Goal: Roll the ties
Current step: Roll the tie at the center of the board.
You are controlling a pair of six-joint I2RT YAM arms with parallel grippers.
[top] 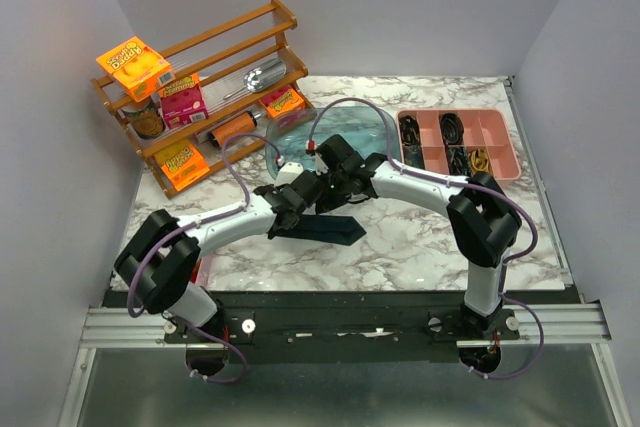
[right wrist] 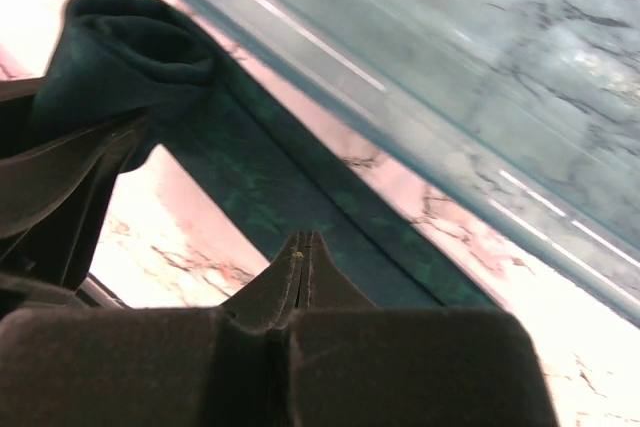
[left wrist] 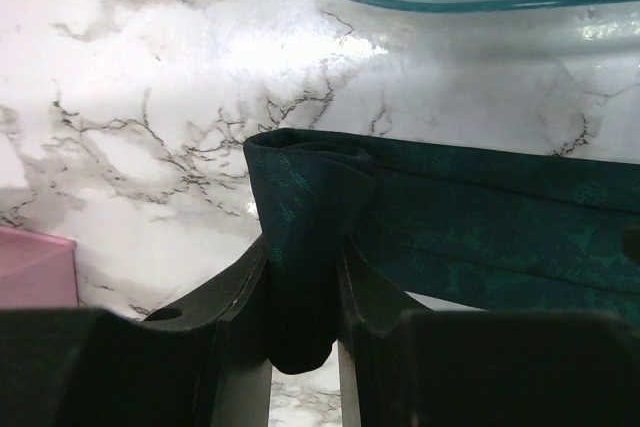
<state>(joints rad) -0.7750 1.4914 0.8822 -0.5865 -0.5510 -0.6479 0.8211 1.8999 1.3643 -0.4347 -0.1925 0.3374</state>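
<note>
My left fingers clamped the tie at its rolled end; my right fingers were fully closed at its flat strip.

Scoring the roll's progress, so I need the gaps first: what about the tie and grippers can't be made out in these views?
Left wrist: how many turns the tie has; the left gripper covers the fold, and the tie runs off the right edge.
Right wrist: whether the shut right gripper pinches fabric; its fingers hide the contact.
Top external: the rolled end, under both grippers; the pink tray's contents, too small.
</note>
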